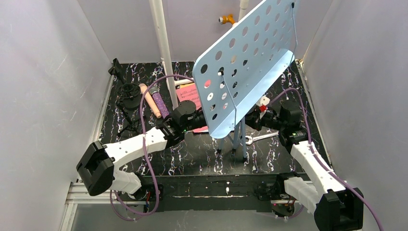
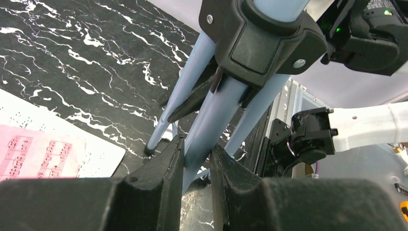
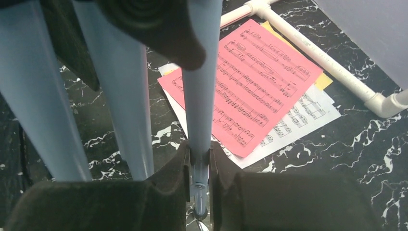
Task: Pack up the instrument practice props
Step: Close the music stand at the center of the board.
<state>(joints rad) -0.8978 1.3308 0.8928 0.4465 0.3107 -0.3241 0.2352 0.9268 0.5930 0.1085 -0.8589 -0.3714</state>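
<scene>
Tripod legs (image 2: 211, 115) of the light-blue music rack (image 1: 250, 57) hang steeply above the surface (image 1: 192, 154), one pinched in the left claw (image 2: 196, 150), another pinched near its foot in the right claw (image 3: 199, 153), each long axis rising above its claw.

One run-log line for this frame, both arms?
left gripper: shut on tripod leg | right gripper: shut on second tripod leg | music rack: held above table | sheet-music pages: loose on table
</scene>
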